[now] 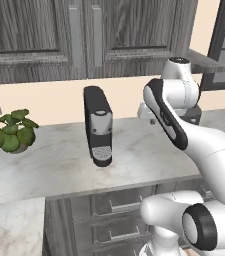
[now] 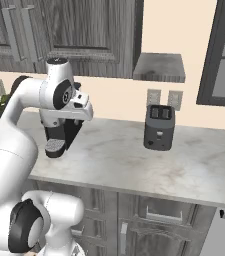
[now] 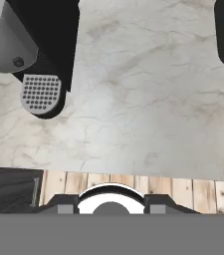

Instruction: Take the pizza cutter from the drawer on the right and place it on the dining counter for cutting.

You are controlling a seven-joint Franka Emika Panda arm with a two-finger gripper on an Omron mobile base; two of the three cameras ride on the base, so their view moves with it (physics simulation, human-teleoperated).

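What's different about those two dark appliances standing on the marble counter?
The coffee machine is tall and narrow with a perforated drip tray at its foot; the toaster is short and boxy with two slots on top. The coffee machine stands near the potted plant, under the wall cabinets; the toaster stands below two wall outlets. Both are dark and stand upright on the same marble worktop.

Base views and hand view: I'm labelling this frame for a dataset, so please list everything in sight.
worktop: one, pale marble, along wall
coffee machine: one, black-grey, on worktop
plant: one, green, worktop's left
toaster: one, dark, worktop's right
wall cabinets: grey wood-grain, above worktop
wall sockets: three, pale, on beige wall
base drawers: grey, under worktop
pizza cutter: one, white wheel, between claw tips
arm: one, white
claw: one, dark tips, gripping the cutter
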